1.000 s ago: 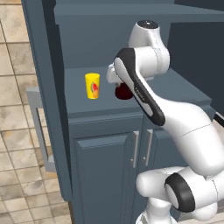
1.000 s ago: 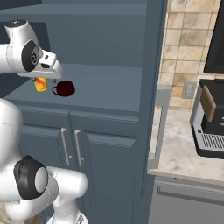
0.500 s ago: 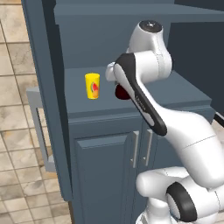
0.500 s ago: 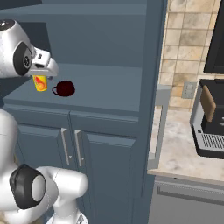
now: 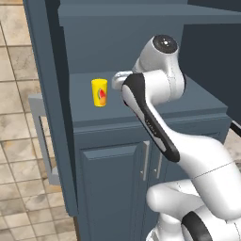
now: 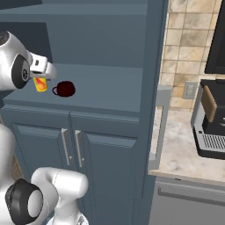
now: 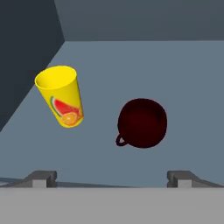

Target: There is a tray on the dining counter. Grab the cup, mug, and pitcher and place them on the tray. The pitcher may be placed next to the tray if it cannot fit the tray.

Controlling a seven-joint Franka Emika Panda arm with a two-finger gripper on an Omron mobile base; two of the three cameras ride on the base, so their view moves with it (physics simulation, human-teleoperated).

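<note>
Overhead, the tool (image 7: 112, 177) hangs spread wide above the mug (image 7: 142, 123), with the cup (image 7: 61, 96) standing beside.

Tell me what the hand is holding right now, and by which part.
Nothing. The hand is open above the mug, with the cup beside it on the shelf.

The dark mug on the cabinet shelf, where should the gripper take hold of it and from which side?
Probably from above: the mug stands upright, mouth open to the open gripper. Pinch across the round body or over the rim, turned away from the small loop handle, which points toward the hand view's lower left. The cup stands apart, leaving finger room.
</note>
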